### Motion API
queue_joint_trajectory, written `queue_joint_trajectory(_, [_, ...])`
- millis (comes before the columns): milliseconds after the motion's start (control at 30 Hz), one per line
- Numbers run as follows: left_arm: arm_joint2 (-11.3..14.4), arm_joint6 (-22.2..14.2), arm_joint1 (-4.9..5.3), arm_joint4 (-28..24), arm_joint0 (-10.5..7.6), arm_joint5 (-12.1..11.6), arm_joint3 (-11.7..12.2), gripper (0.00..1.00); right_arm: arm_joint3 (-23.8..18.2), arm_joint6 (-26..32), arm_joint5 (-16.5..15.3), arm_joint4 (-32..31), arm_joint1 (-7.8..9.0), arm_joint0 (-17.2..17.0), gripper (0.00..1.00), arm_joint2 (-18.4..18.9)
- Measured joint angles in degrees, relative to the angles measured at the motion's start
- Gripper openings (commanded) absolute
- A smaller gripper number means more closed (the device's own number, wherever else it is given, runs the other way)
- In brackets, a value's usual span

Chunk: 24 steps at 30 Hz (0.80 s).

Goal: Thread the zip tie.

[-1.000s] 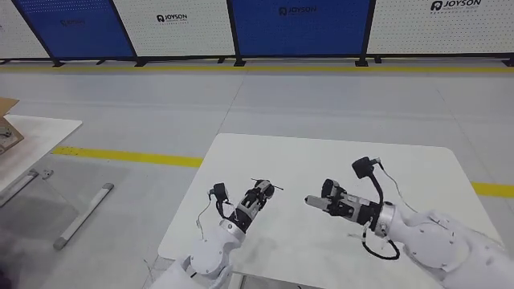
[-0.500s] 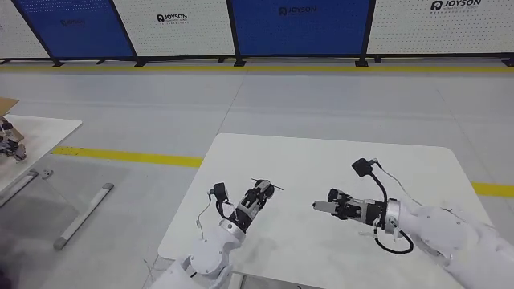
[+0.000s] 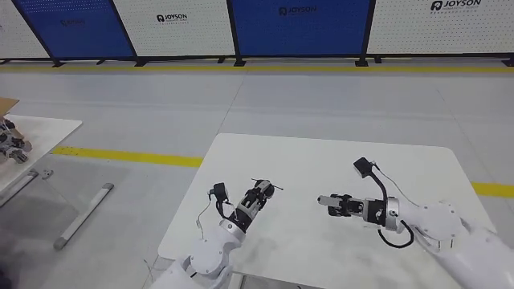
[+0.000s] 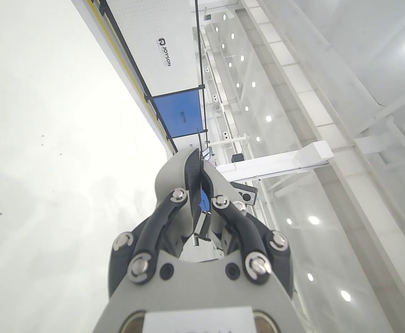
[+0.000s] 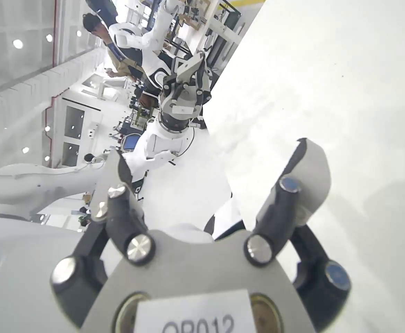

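A thin black zip tie (image 3: 265,183) is pinched in my left gripper (image 3: 262,192), which is shut on it above the white table (image 3: 337,160) near its left front part. In the left wrist view the tie's tip (image 4: 199,142) sticks out past the closed fingertips of the left gripper (image 4: 199,164). My right gripper (image 3: 324,201) hovers to the right of it, pointing toward the left gripper with a clear gap between them. Its fingers (image 5: 306,154) stand wide apart with nothing held. The right wrist view shows the left gripper (image 5: 185,83) farther off.
The table's left edge (image 3: 189,201) lies close to the left arm. A second white table (image 3: 36,140) stands at the far left across open floor. Blue and white panels (image 3: 301,12) line the back.
My right gripper has drawn back to the right, away from the left gripper. The left arm and the zip tie have kept still.
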Motion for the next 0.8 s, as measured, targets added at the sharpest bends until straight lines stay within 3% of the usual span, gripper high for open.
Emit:
queue_joint_trajectory(200, [0.03,0.03,-0.02,0.04,-0.05,0.11,-0.01,0.00,-0.01,0.02,0.00,-0.06,0.01,0.01,1.00,-0.01])
queue_joint_trajectory(367, [3.19,2.53,-0.75,4.17,-0.94,3.18,-1.69,0.00,0.97,4.17,0.00,1.65,-0.66,-0.40,1.00,0.67])
queue_joint_trajectory(533, [5.66,2.98,-1.29,6.82,-0.75,3.52,-2.06,0.00,6.01,10.42,0.00,5.42,-3.05,0.44,1.00,2.26])
queue_joint_trajectory(633, [6.54,1.84,-1.63,5.16,-1.01,3.45,-1.76,0.00,8.58,14.34,0.00,7.13,-4.78,0.63,1.00,3.11])
queue_joint_trajectory(733, [7.44,0.53,-2.04,2.44,-2.06,3.71,-1.05,0.00,13.70,20.62,0.00,10.75,-7.03,1.78,1.00,2.62])
queue_joint_trajectory(800, [7.48,0.52,-2.05,2.40,-2.11,3.73,-0.99,0.00,14.63,21.40,0.00,11.14,-7.26,1.98,1.00,2.48])
